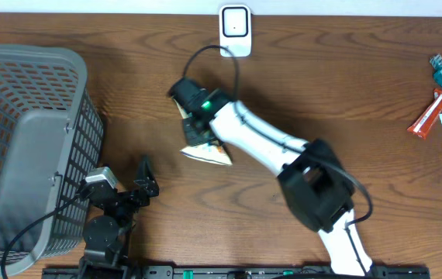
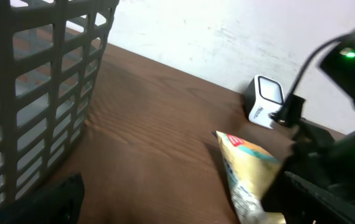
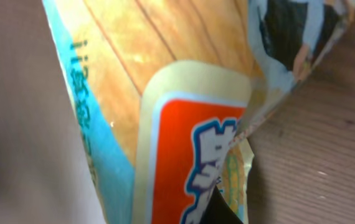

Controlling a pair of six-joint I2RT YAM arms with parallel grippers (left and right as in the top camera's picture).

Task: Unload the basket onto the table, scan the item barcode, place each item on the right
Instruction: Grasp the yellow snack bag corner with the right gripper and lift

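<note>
Right gripper (image 1: 195,116) is clamped shut on the upper end of the snack packet (image 1: 208,151). The packet moves with the fingers and sticks up towards the wrist camera, and it fills the right wrist view with its orange label and crinkled edge. The scanner (image 1: 235,29) stands well ahead of this gripper, at the far edge of the tabletop, with its face turned towards the arms. The left gripper (image 1: 147,178) waits with its jaws wide apart, off to the right gripper's left and nearer the robot, beside the grey basket (image 1: 27,139). The hold appears to be on one thin, creased end of the film, so the main risk is that the packet swings or slides out of the fingers when lifted, since most of its weight hangs beyond the pinch. A drooping packet could also reach the scanner folded or edge-on. Which face carries the barcode cannot be told from these views, and it may end up turned away from the scanner or wrinkled where the fingers squeeze. Pressing too hard could crush the contents.
</note>
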